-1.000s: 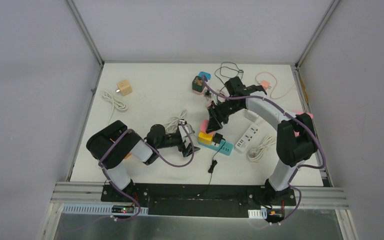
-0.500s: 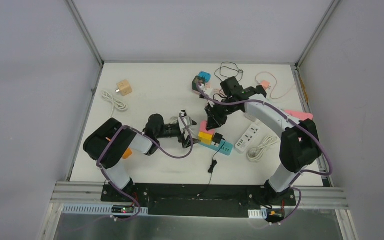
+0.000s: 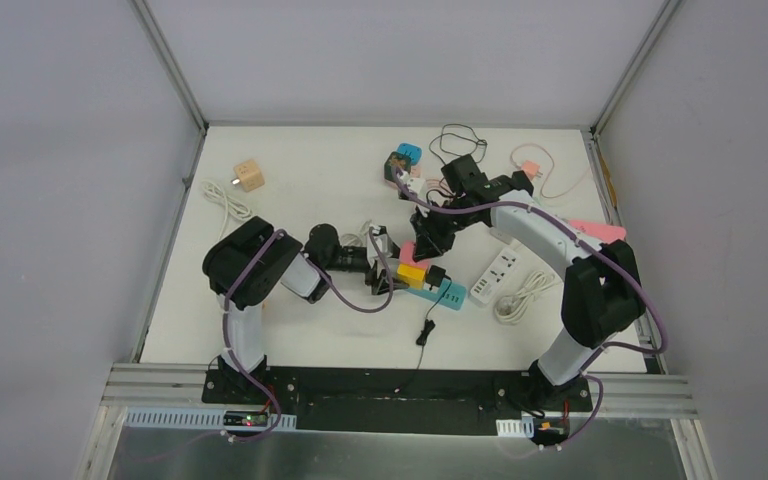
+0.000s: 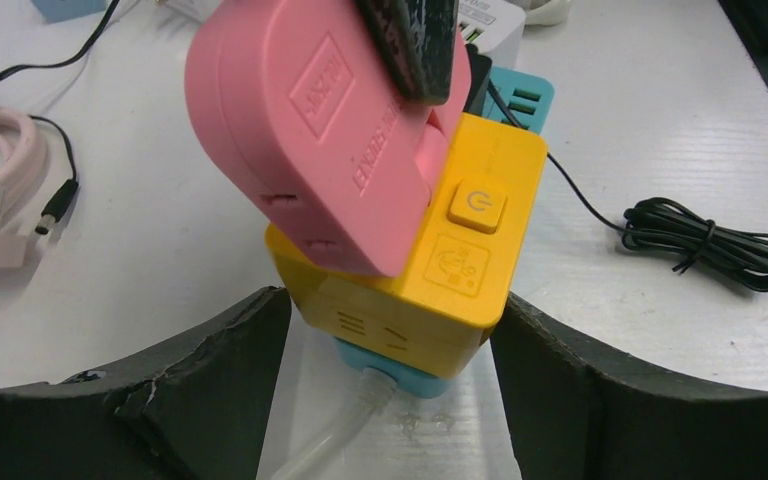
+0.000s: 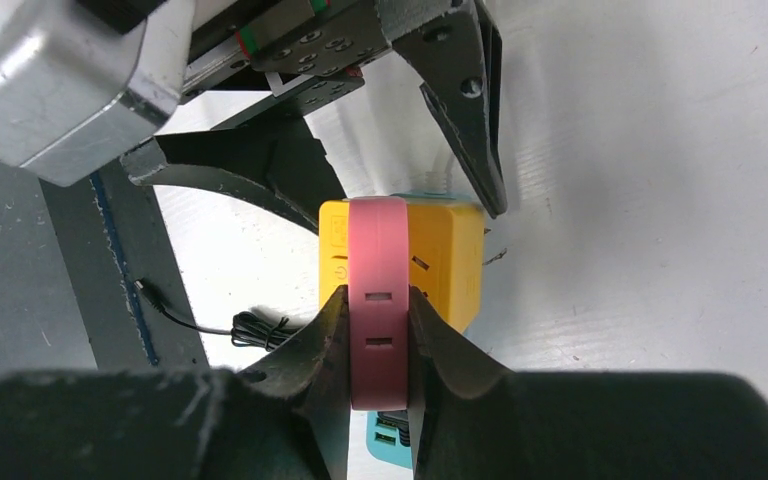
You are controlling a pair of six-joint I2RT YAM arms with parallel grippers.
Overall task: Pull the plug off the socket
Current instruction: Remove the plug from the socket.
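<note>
Pink plug (image 4: 330,130): flat, rounded body, tilted, pressed against face of yellow socket cube (image 4: 440,270); prongs not visible. Clenched edge-on betw. both fingers of right hand (image 5: 377,305), below and front-left of that hand's wrist. Yellow cube: power button on face beside plug; sits atop teal power strip (image 4: 520,95); white lead (image 4: 340,440) exits strip toward left hand. Left hand (image 4: 390,330): jaws spread, one finger each side of cube, at or just off its sides; whether they grip, can't tell. Black cable bundle (image 4: 710,245): on bench (image 4: 660,100), right of left hand, apart fr. cube. Pink USB lead (image 4: 0,180): on bench, farther back than same hand, somewhat to its right. White power strip (image 3: 498,272): just beside teal strip, on side away fr. left hand.
</note>
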